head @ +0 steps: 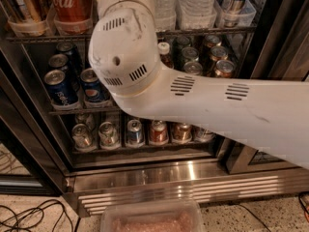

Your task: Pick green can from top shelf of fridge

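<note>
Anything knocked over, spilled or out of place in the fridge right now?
No spill or toppled cans on the racks that show. One oddity: a clear tub sits on the floor before the fridge grille. The arm covers mid-view; the gripper is out of sight behind it, toward the top shelf.

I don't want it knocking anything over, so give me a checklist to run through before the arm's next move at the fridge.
1. Fridge open, racks exposed: ok.
2. Green can in sight: cannot tell; the arm covers the spot right of the red Coca-Cola can.
3. Jaws, position and state: cannot tell; hidden behind the arm up at the top shelf.
4. Arm apart from the Coca-Cola can: cannot tell; they are close.
5. Clear tubs of bottles upright: ok.
</note>
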`<state>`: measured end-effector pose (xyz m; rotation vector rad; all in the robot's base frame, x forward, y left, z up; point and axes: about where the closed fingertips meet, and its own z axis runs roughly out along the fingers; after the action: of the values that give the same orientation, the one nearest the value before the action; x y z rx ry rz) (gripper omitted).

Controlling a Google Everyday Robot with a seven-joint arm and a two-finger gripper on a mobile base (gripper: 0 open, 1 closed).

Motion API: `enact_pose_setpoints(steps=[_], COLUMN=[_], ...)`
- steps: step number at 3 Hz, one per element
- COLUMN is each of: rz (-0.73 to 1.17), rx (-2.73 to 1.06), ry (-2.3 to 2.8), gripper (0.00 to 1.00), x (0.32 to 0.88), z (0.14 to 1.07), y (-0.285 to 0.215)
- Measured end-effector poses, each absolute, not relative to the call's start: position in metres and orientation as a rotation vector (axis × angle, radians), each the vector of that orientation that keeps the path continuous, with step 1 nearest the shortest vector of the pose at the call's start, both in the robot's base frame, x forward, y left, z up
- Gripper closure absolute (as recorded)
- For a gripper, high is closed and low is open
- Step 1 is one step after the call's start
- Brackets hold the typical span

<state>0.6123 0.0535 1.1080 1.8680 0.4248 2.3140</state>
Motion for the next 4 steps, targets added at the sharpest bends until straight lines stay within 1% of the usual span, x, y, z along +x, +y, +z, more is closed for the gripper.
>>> enact_pose_setpoints(steps=[1,3,4], rz=[2.316,2.338,2.340], rx=[1.888,1.913,1.922], ry=[0.421,0.478,0.511], gripper=[0.55,0.53,0.41], x=[0.606,0.596,0.596], z=[1.108,1.117,1.123], y=[0.054,0.064,0.066])
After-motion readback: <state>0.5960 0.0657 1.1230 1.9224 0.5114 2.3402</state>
